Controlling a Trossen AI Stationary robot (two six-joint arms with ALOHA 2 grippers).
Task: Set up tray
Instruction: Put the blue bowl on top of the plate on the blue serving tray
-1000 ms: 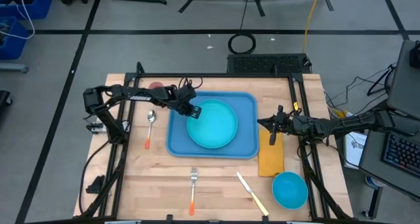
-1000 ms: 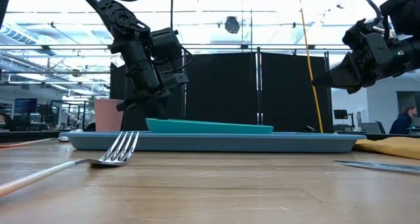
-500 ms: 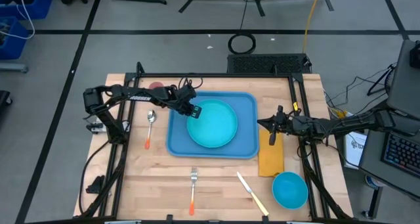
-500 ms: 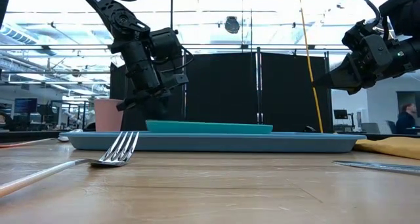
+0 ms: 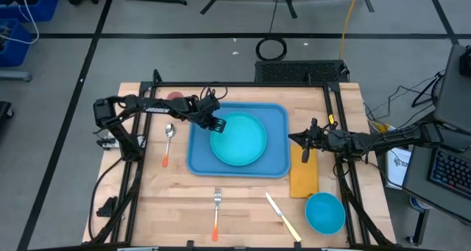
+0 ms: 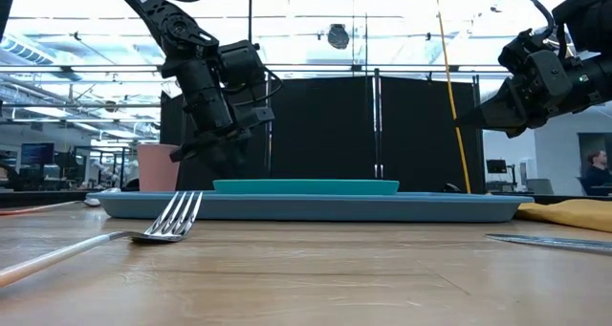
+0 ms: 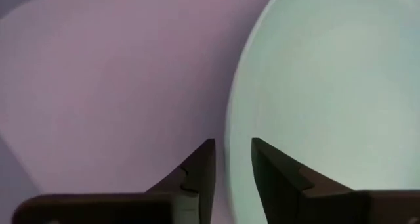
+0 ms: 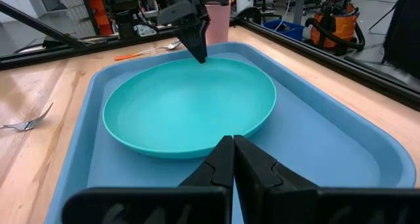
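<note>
The light-blue tray (image 5: pixel 278 163) lies mid-table with the round teal plate (image 5: pixel 239 139) flat in it. My left gripper (image 5: pixel 214 125) stands at the plate's far-left rim (image 7: pixel 230 125), fingers pointing down. In the left wrist view they are a narrow gap apart, one over the plate and one over the tray. The low view shows this gripper (image 6: pixel 196 154) just above the plate (image 6: pixel 306 185). My right gripper (image 5: pixel 303 143) is shut and hovers right of the tray, above the yellow napkin (image 5: pixel 303 176). Its shut fingers (image 8: pixel 223 159) show in the right wrist view, which faces the plate (image 8: pixel 190 109). My left gripper has one finger (image 7: pixel 200 168) outside the plate's far-left rim and one inside, coming slanting down from the table's left. I cannot tell whether either finger touches the rim. The plate rests flat on the tray.
A pink cup (image 5: pixel 174 97) stands far left of the tray, with an orange-handled spoon (image 5: pixel 168 139) beside it. A fork (image 5: pixel 216 207) and a knife (image 5: pixel 283 218) lie near the front edge. A teal bowl (image 5: pixel 324 212) sits at the near right. Black frame rails border the table.
The plate was tilted, its left rim raised under my left gripper; that rim has come down and the plate now lies flat in the tray. My left gripper has stayed in about the same place.
</note>
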